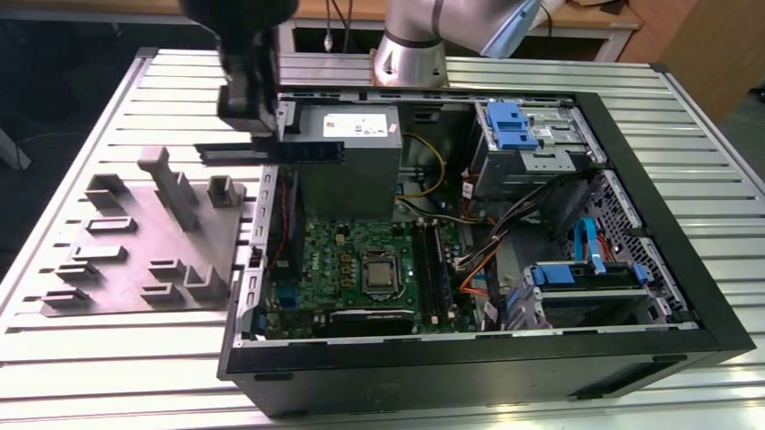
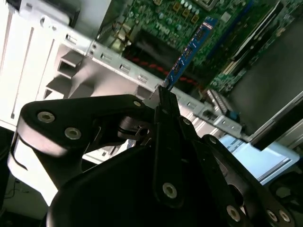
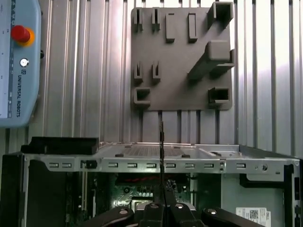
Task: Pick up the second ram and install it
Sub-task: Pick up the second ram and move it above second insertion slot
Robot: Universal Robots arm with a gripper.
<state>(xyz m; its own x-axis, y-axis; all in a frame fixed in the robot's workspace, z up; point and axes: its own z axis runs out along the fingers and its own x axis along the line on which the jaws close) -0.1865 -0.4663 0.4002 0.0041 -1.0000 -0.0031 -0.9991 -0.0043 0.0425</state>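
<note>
My gripper (image 1: 263,133) hangs over the open computer case's wall on the exterior view's left, shut on the second ram (image 1: 272,152). The ram is a long, thin dark stick held level in the air, reaching from above the grey fixture plate (image 1: 143,242) to the grey power-supply box (image 1: 349,157). In the second wrist view the ram (image 2: 189,49) sticks out from the closed fingertips (image 2: 163,97) toward the green motherboard (image 2: 189,14). In the first wrist view the ram (image 3: 162,156) is edge-on, a thin dark line rising from the gripper (image 3: 163,207) across the case's rim.
The black computer case (image 1: 478,367) lies open on a slatted metal table (image 1: 107,358), with the motherboard (image 1: 358,260), cables and blue drive bays (image 1: 514,125) inside. The fixture plate (image 3: 182,56) carries raised grey blocks. A pendant with a red button (image 3: 19,34) lies beside it. The arm's base (image 1: 413,49) stands behind the case.
</note>
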